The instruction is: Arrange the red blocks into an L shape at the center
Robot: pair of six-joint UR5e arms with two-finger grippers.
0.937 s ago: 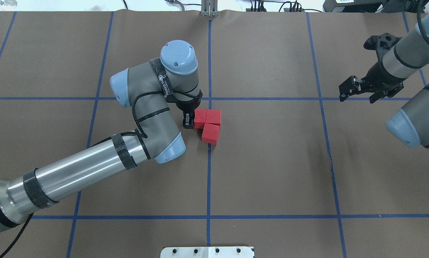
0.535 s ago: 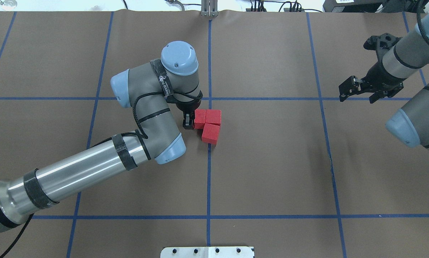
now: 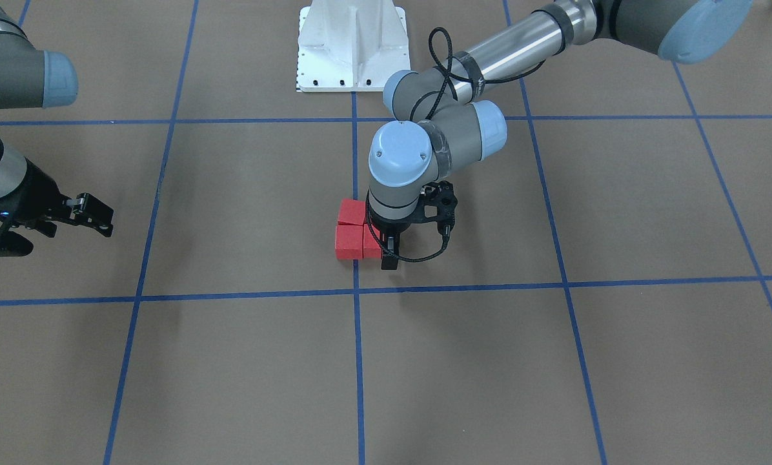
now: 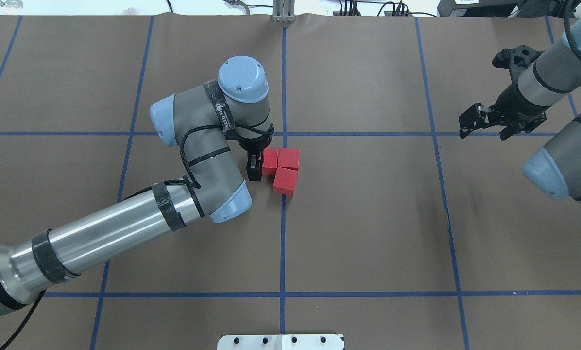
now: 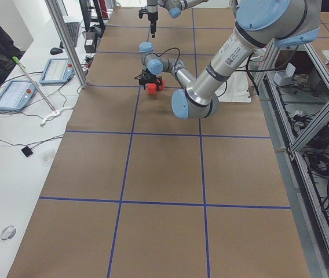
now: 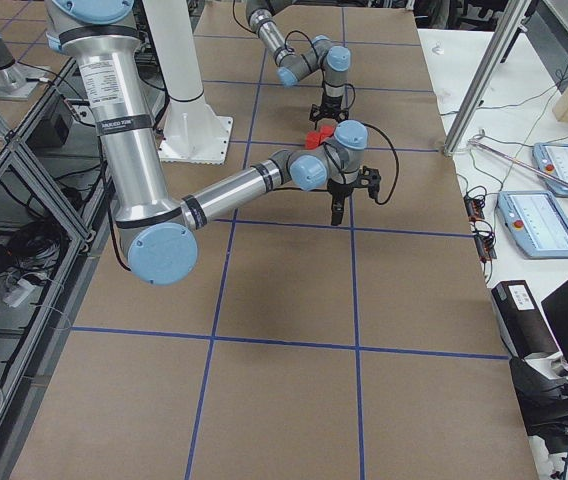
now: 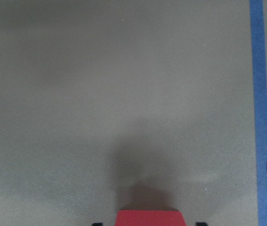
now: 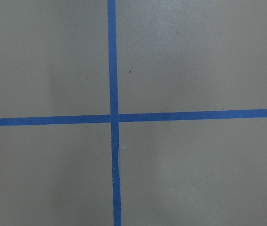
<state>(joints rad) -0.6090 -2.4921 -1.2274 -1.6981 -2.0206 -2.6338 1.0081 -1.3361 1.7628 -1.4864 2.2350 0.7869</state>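
— At the overhead frame's upper middle, what is seen?
— Three red blocks, set touching in an L on the brown surface, across a blue tape line.
— And what is gripped?
— Nothing: the left fingers are spread astride the L's left block, unclamped; the right fingers are held apart, empty, at far right

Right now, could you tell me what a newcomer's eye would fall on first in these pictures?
Three red blocks form a rough L on the center grid line, bright against the brown table. The left claw sits low at one end block, while the right claw hangs open far aside.
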